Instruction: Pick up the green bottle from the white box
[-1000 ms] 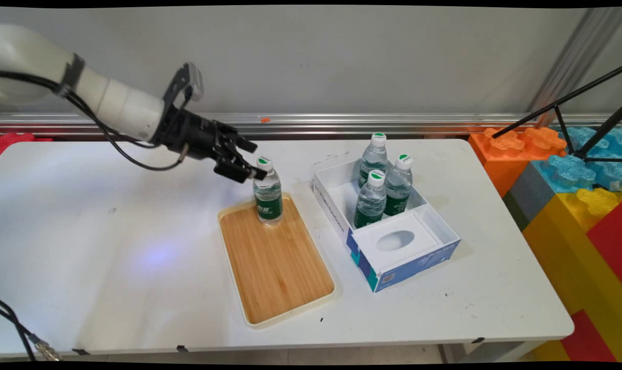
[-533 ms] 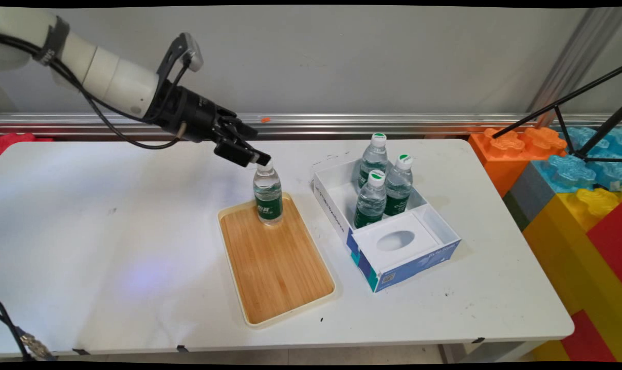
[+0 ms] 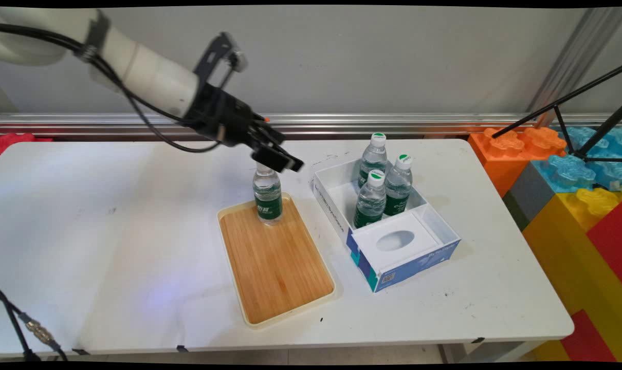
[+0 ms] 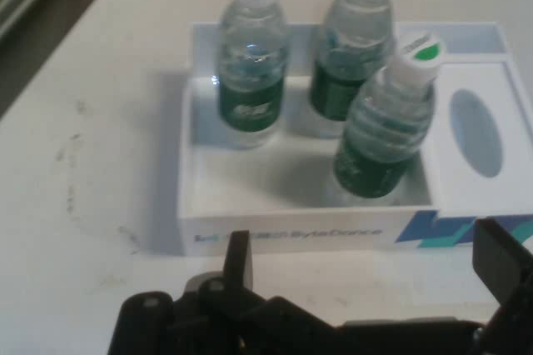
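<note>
Hovering claw [image 3: 282,162], fingers spread, holds nothing. Three water bottles [image 4: 250,55] stand in box [image 3: 393,267] just ahead; lone bottle [image 3: 268,198] on tray [image 3: 277,267] just below-behind. Bottles probably light, smooth, squashy; neck likely safest grip.

Pincer [image 3: 282,160] partly hides the tray bottle's [image 3: 268,198] cap.

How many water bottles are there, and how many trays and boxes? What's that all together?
Water bottles: 4, one on the tray and three in the box
Wooden trays: 1
Boxes: 1
Total: 6
</note>
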Action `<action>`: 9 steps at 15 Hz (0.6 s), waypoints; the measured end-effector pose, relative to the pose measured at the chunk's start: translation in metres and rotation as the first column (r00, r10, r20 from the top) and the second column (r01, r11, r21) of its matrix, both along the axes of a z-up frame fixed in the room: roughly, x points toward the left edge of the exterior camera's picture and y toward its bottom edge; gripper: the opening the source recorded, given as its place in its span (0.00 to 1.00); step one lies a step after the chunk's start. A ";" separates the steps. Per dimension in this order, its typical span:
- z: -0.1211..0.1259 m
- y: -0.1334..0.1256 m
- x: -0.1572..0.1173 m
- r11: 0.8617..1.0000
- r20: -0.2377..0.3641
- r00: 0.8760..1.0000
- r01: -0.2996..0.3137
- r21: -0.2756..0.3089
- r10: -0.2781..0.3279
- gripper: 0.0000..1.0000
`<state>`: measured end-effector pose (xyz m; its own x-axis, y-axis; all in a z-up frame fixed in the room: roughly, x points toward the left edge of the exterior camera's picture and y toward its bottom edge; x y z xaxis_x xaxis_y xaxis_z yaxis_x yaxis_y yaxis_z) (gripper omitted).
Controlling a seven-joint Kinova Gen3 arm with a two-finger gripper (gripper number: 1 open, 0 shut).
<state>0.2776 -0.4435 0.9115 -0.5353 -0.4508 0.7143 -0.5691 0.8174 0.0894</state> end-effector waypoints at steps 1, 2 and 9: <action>0.000 0.000 -0.012 1.000 0.009 1.000 0.001 0.002 -0.001 1.00; -0.001 0.000 -0.023 1.000 0.019 1.000 0.003 0.004 -0.003 1.00; -0.018 -0.004 -0.082 1.000 0.064 0.998 -0.004 0.003 0.004 1.00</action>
<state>0.1960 -0.4472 0.8938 -0.5779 -0.4556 0.6771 -0.5772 0.8147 0.0555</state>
